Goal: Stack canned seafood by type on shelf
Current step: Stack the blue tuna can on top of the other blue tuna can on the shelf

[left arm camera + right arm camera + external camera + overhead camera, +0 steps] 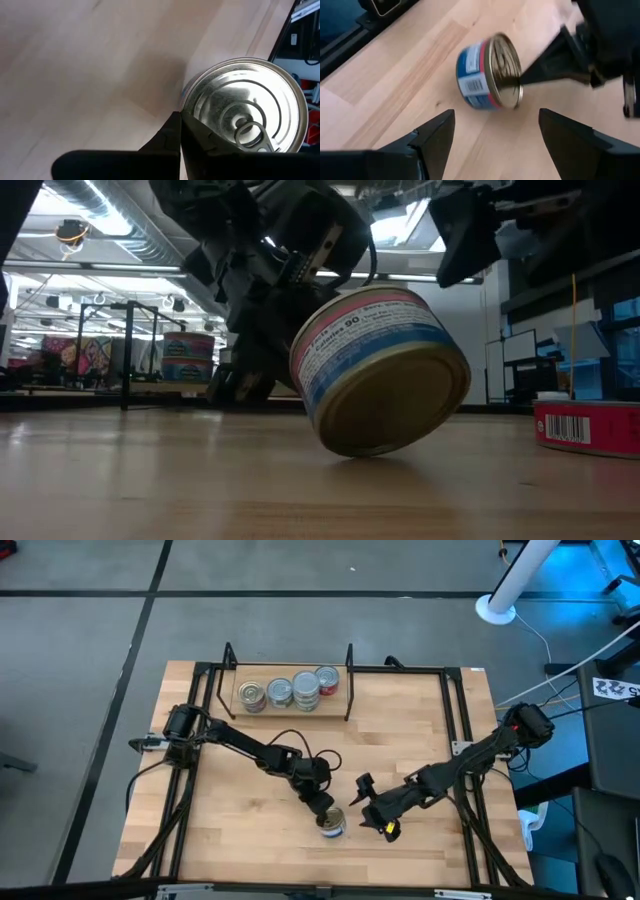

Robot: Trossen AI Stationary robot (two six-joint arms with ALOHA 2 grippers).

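A tin (332, 825) with a blue, white and pink side label and a silver pull-tab lid (245, 112) stands tipped on the edge of its gold base (385, 415) near the table's front middle. My left gripper (322, 808) is shut, its tips at the lid. My right gripper (495, 135) hangs open just right of the tin, touching nothing. Several tins (292, 692) stand on the shelf (335, 705) at the far middle. My left gripper presses its shut fingertips (181, 120) against the tin's lid at the rim (520, 84). The fingers come slanting down from the table's far left. The tin leans toward them, with only the lower edge of its base (350, 448) on the table.
A red-labelled tin (590, 425) lies on the table to the right in the low view. Black frame rails (455, 730) run along the table's sides. Bare wood lies between the shelf and the tipped tin.
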